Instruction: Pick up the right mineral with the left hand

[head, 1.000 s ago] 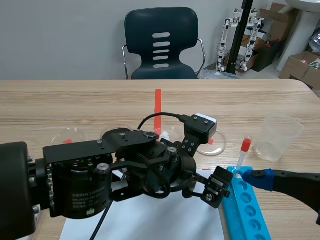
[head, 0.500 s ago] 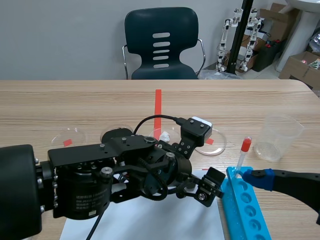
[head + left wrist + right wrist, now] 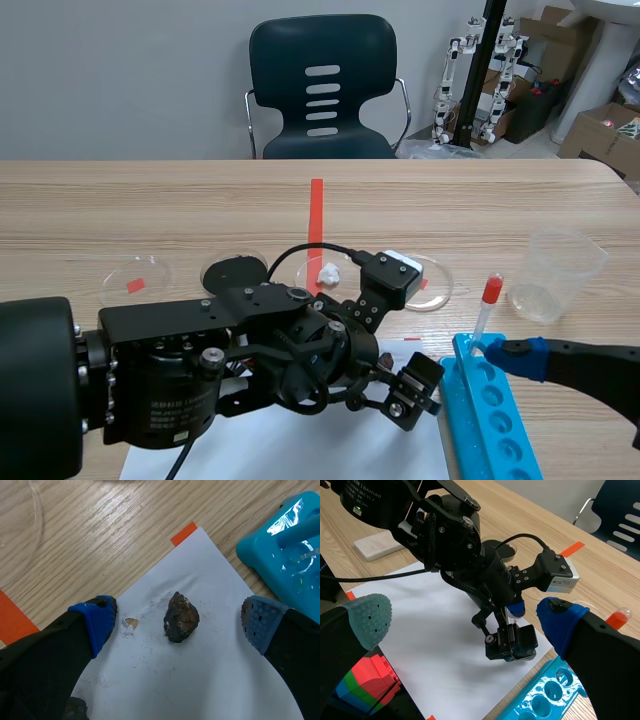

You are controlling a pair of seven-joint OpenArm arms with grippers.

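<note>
Paper (image 3: 215, 680), mineral (image 3: 181, 617) near corner (rack (image 3: 280, 555) alongside)

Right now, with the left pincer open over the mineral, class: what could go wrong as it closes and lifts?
1. The mineral is lumpy and sits angled between the pads of the left pincer, so it may twist or slip out.
2. It lies on paper; low pads could snag and drag the sheet.
3. One finger is near the rack and might knock it.

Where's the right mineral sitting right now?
In the left wrist view the dark mineral lies on the white paper, between the open fingers of the left claw, touching neither, with the blue tube rack just beyond the paper's edge.
</note>
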